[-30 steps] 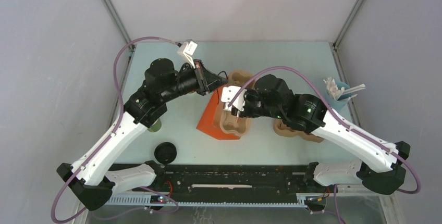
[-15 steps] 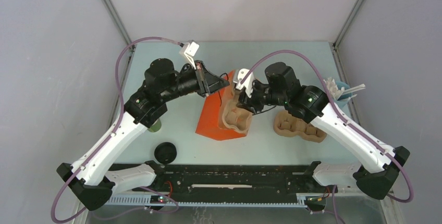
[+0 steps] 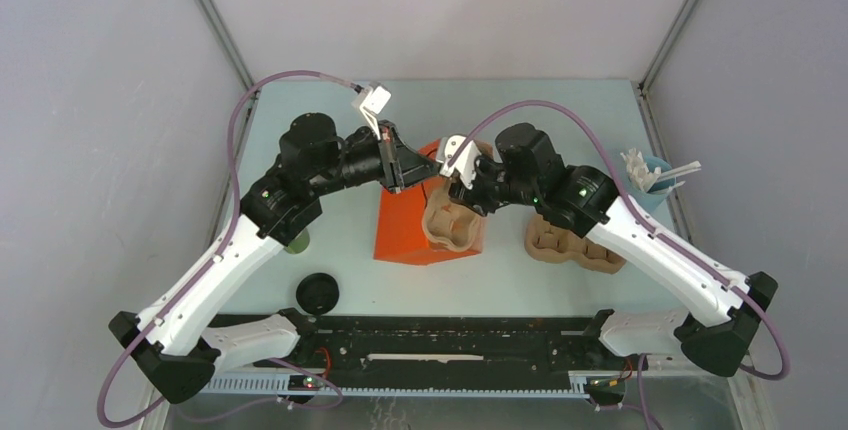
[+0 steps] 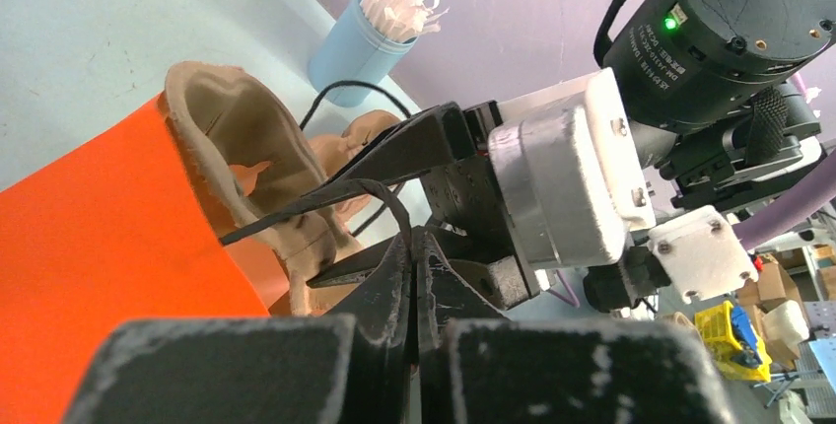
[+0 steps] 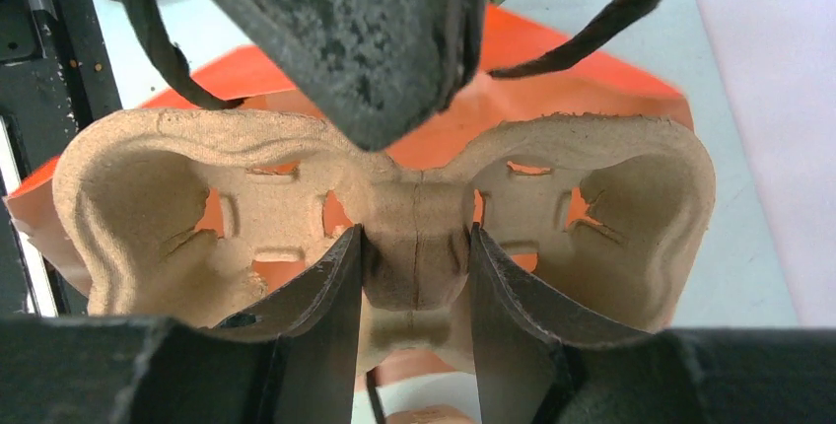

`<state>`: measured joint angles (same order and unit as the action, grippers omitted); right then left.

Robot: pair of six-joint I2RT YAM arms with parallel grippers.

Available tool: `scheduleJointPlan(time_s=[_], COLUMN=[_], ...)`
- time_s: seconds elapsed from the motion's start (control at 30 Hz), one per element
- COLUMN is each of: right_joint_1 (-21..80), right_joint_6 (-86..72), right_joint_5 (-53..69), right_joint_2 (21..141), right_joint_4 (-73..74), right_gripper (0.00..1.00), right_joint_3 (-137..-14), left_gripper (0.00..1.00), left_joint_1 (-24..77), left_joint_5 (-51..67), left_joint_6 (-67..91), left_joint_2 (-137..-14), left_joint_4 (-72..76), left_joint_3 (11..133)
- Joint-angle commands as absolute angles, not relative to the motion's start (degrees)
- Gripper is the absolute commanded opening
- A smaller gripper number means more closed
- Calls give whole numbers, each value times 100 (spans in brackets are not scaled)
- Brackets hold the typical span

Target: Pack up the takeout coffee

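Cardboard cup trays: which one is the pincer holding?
The tray at the orange bag; the right pincer grips its middle. The other tray lies alone on the table.

Pale grey walls (image 3: 450,10) enclose a light teal table (image 3: 560,115) under even light.

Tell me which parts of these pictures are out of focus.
Top external: sharp, evenly lit, soft shadows. Left wrist: the left gripper pinching the bag handle is blurred; the blue cup behind is crisp. Right wrist: the right gripper is soft; the pulp carrier it clamps is sharp.
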<state>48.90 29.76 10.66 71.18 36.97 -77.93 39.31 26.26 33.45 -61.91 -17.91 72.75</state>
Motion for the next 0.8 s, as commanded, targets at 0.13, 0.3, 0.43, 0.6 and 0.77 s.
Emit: scheduleJointPlan(time_s=[0.13, 0.3, 0.43, 0.6, 0.77], right_joint_1=[4575, 4716, 5071, 5477, 5840], right_joint_6=[1915, 1555, 1784, 1741, 2064], right_joint_5=[921, 504, -74, -1007, -1555], right_joint_2=[7117, 7154, 7301, 7534, 7698], right_joint_4=[3452, 3349, 3123, 2906, 2908], right_gripper=[20, 20, 20, 18, 18], right_joint_3=[-7889, -7792, -7718, -7709, -7709], left_gripper=[0, 0, 0, 0, 0], left_joint_1=[4011, 4034, 4052, 4057, 4061], left_joint_5=[3049, 3125, 3112, 2984, 2809], left_joint_6=[2836, 2761, 2852, 3145, 3476], left_joint_2=[-6186, -6176, -6177, -6164, -6231], left_joint_4=[-1802, -1773, -1686, -1466, -1389], left_joint_3=[7356, 7339, 7332, 7257, 7268])
